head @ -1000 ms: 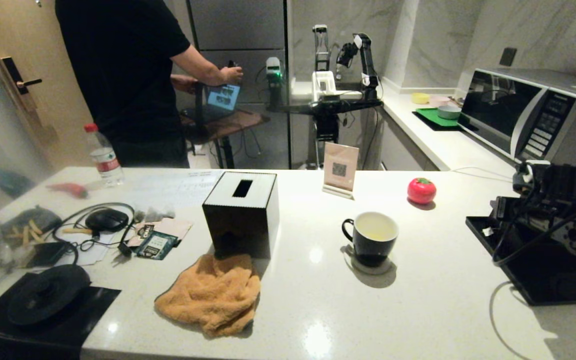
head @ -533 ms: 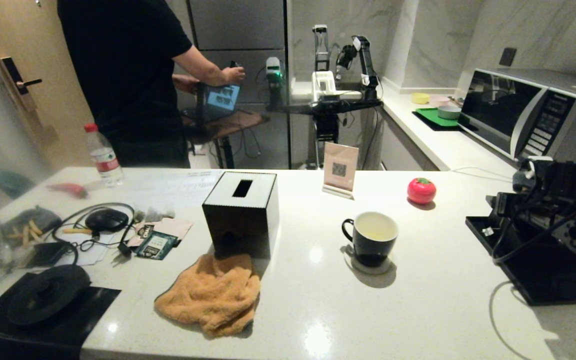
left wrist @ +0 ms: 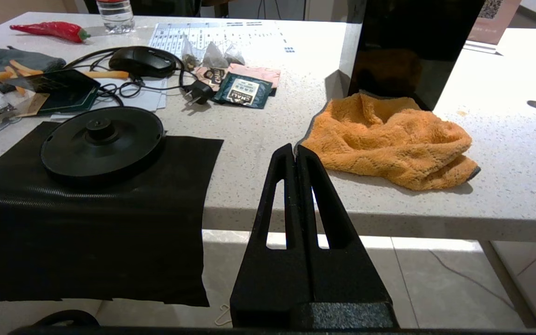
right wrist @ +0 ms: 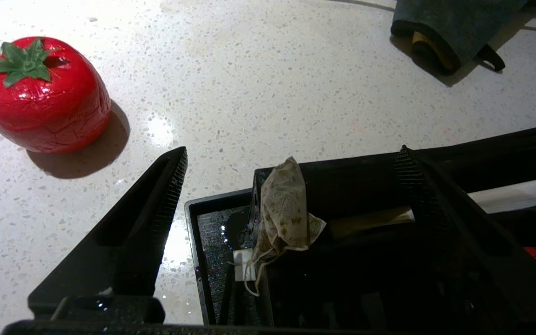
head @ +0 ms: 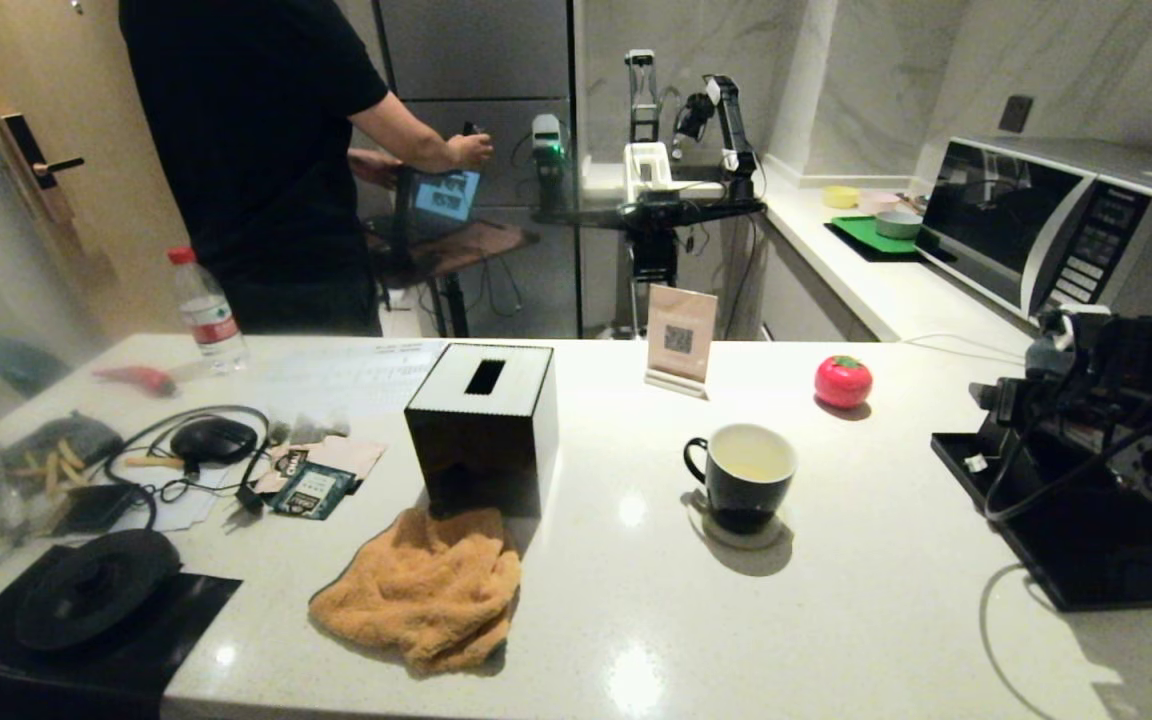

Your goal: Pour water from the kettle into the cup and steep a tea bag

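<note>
White counter (head: 836, 600). Black tray (right wrist: 212, 209) at right edge; R gripper (right wrist: 291, 163) above it, jaws wide, holding nothing. Cup (head: 741, 475) centre-right on coaster, pale liquid inside. Tea bag (right wrist: 284, 209) lies by tray's far-left corner, betw. the jaws. L gripper (left wrist: 296, 153) closed, empty, off counter's near edge.

My right gripper (right wrist: 291, 153), two black ridged wedge-shaped fingers, is spread wide with nothing between its pads. My right arm (head: 1116, 420), black and cabled, reaches in low from the right. My left gripper (left wrist: 296, 149) is parked, black fingers pressed together.
</note>
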